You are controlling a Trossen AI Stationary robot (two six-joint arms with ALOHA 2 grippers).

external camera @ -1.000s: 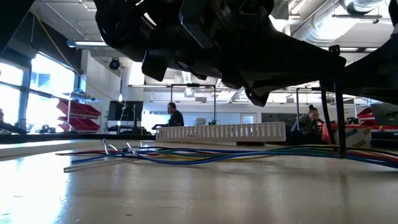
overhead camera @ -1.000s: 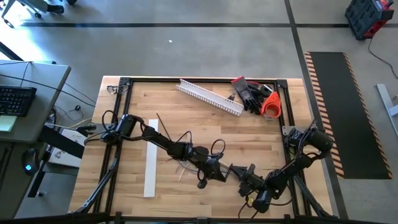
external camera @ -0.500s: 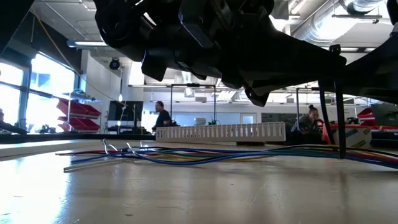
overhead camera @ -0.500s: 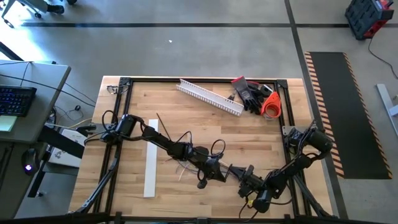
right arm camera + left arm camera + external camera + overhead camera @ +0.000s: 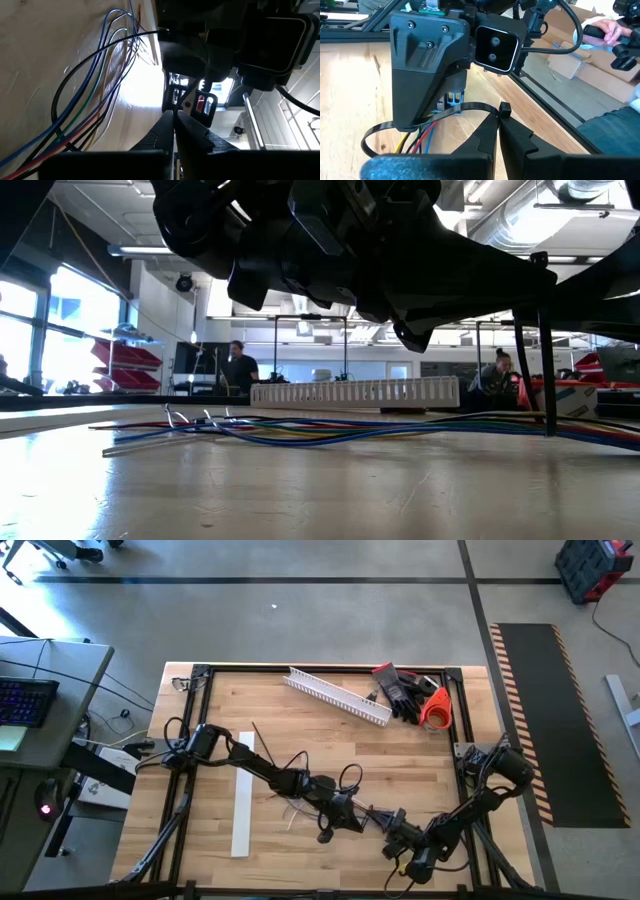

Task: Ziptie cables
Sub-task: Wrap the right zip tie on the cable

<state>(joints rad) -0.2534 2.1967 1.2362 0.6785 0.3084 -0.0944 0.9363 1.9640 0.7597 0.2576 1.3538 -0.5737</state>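
Cables (image 5: 330,426) lie in a loose bunch across the middle of our wooden table (image 5: 420,755), between the two arms. Our left gripper (image 5: 499,117) is pinched shut on the head end of a black zip tie (image 5: 420,120) looped round the coloured wires. Our right gripper (image 5: 173,116) faces it closely, fingers (image 5: 192,131) pressed together on the tie's thin tail. Both meet just above the tabletop near the front edge.
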